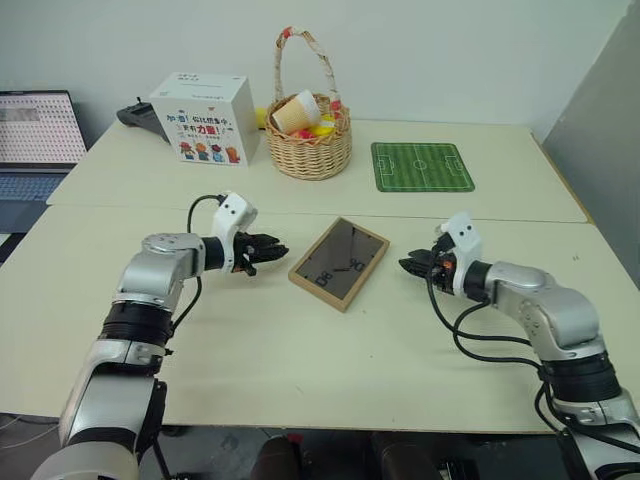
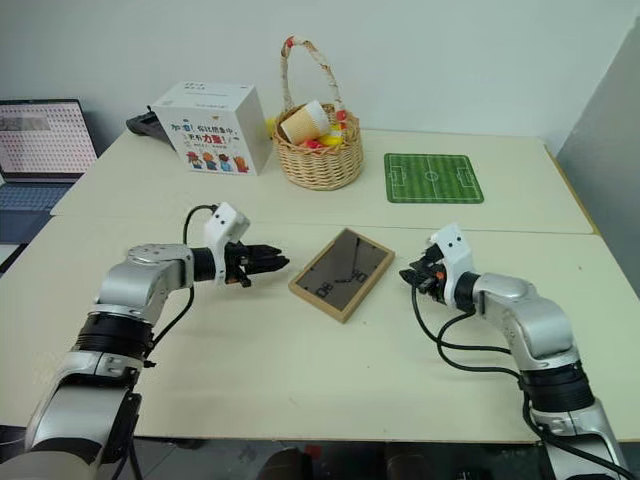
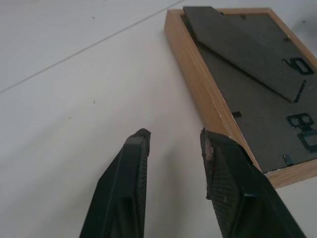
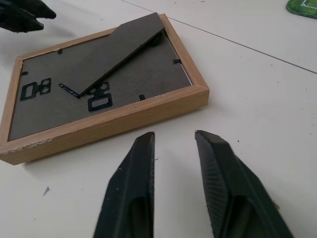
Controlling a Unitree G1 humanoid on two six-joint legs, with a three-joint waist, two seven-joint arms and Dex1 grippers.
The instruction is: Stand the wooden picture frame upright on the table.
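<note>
frame: we see the wooden picture frame [image 1: 339, 263] lying flat on the table [image 1: 300, 350], dark back panel up, its folded stand flat against the back; it sits turned at an angle, near the middle of the near tabletop.
left arm: we see it reach in from the frame's left, elbow bent, forearm running nearly level above the table, wrist angled slightly down toward the frame.
left gripper: the left gripper [image 1: 270, 248] points at the frame's left edge and stops just beside it, not touching; in the left wrist view its two black fingers [image 3: 130, 183] stand a narrow gap apart with only bare table between them, pinching nothing.
right arm: we see it come in from the frame's right, elbow low and out to the side, forearm sloping toward the frame, black cable looping under the wrist.
right gripper: the right gripper [image 1: 412, 265] points at the frame's right edge, near it but apart; in the right wrist view its fingers [image 4: 133, 188] are drawn close with a slim gap, holding nothing, the frame's long light-wood side just beyond the tips.
behind the frame: a wicker basket [image 1: 311, 140] with a paper cup, a white printed box [image 1: 203, 118] to its left, a green soccer-field mat [image 1: 421, 166] to its right.
far left of the frame: a laptop [image 1: 35, 145].
</note>
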